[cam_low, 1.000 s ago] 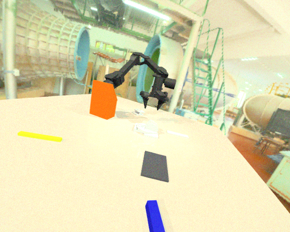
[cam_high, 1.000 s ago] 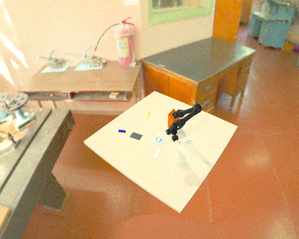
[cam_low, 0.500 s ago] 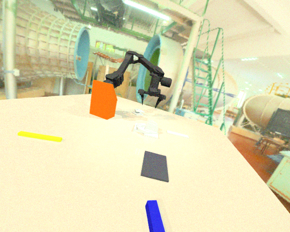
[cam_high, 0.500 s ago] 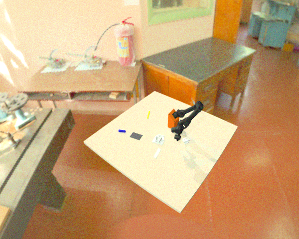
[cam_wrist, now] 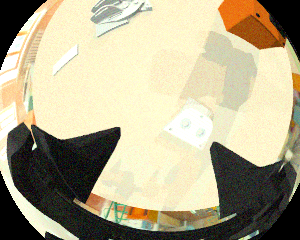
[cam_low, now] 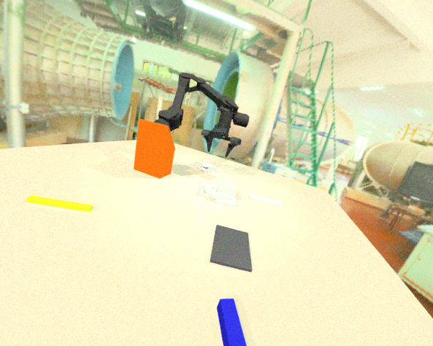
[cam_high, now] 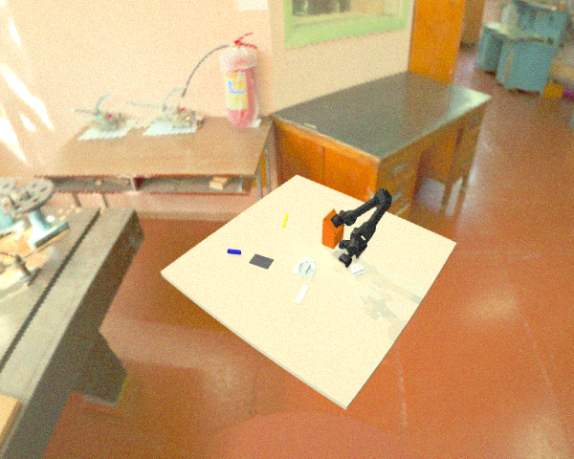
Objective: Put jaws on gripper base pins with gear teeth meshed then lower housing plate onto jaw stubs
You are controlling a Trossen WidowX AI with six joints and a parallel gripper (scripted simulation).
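You have a pale cream, flat, four-cornered tabletop (cam_high: 277,316) (cam_low: 97,260) (cam_wrist: 140,90); directly on it lie a slim yellow bar (cam_high: 285,220) (cam_low: 59,203), a blue bar (cam_high: 233,251) (cam_low: 231,323), a dark grey rectangular plate (cam_high: 261,261) (cam_low: 231,248), a thin white strip (cam_high: 300,294) (cam_low: 265,200) (cam_wrist: 65,59) and two separate white pieces.

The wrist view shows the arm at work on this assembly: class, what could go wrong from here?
The open end effector hangs off-centre over the small white plate, so one finger might knock it. Lying low on the table, the plate could also slip from a shallow grip.
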